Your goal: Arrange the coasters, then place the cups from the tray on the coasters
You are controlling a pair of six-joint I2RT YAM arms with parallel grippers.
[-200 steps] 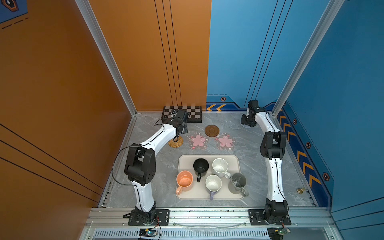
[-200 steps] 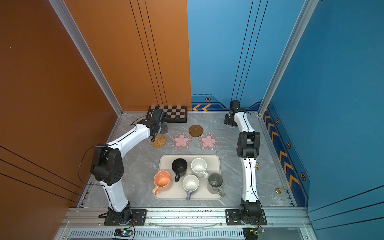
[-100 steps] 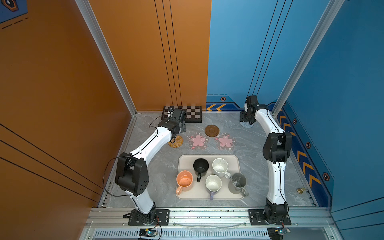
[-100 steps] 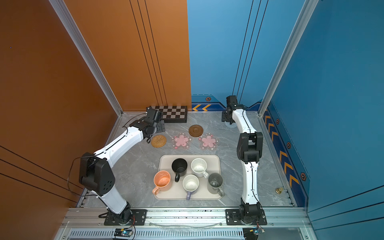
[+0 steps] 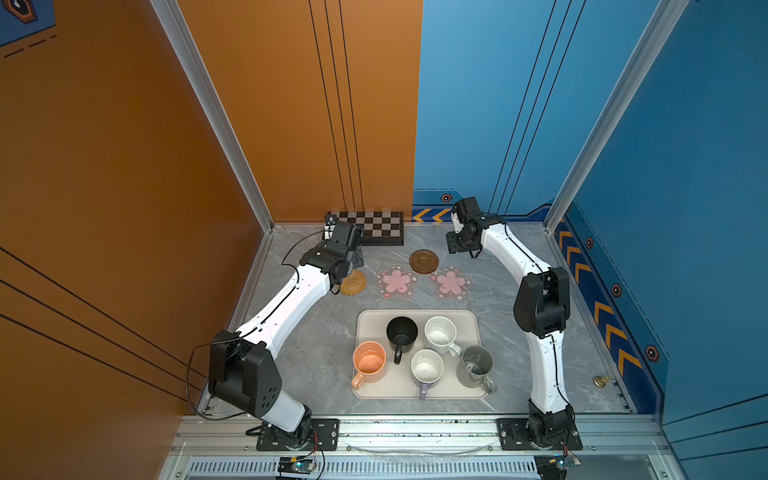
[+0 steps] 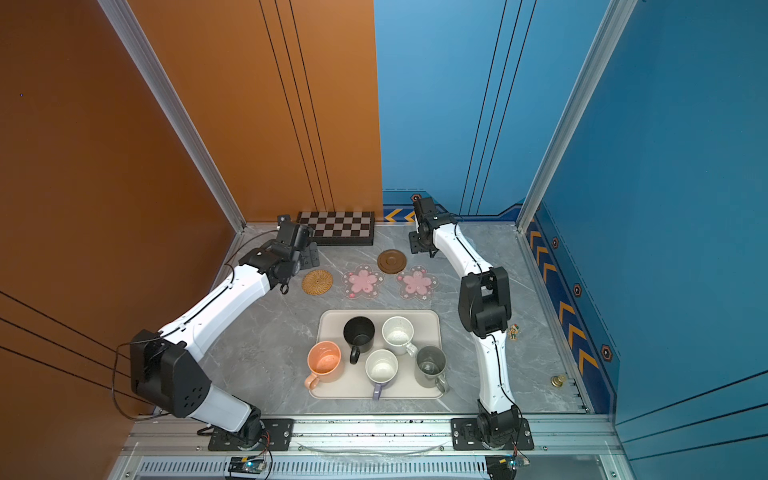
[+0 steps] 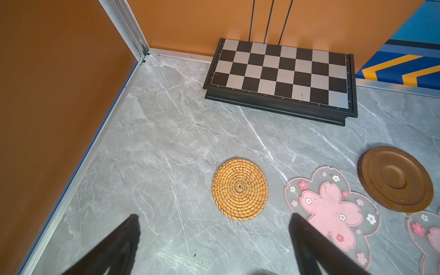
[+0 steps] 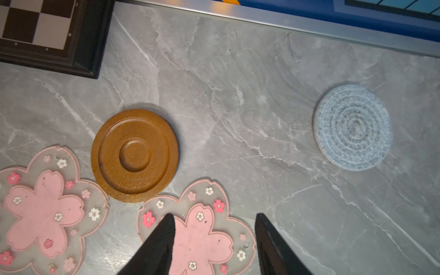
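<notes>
Your left end effector [image 7: 214, 215] is released. Its fingers stand spread wide with nothing between them, poised over the grey marbled surface [image 5: 316, 365] just beside the rattan coaster [image 7: 240, 189]. Your right end effector [image 8: 214, 215] is released too, its fingers parted less widely and empty, over the second pink blossom coaster [image 8: 197, 235]. They do not touch it.

Take the tray [image 5: 370, 324] as your reference. All five coasters lie flat on the surface beyond its far edge.
- **Rattan coaster:** it sits off the tray's far corner on the left arm's side.
- **First pink blossom coaster [image 7: 331, 209]:** it lies near the rattan one, facing that half of the tray's far edge.
- **Second pink blossom coaster:** it faces the other half of the far edge.
- **Wooden coaster [image 8: 134, 154]:** it lies a little farther from the tray, between the two blossoms, and its rim meets both.
- **Grey-blue woven coaster [image 8: 352, 127]:** it lies well apart from the rest, out past the tray's far corner on the right arm's side. Only the right wrist view shows it whole.

All five cups stand upright on the tray. The black cup [image 5: 401, 332] and the white speckled cup [image 5: 439, 334] are in its far row. The peach-orange cup [image 5: 368, 361], the lavender cup [image 5: 427, 368] and the grey cup [image 5: 475, 365] are in its near row, with the peach-orange one hard against the rim.

The chessboard [image 7: 281, 73] lies farthest from the tray, against the back wall.
</notes>
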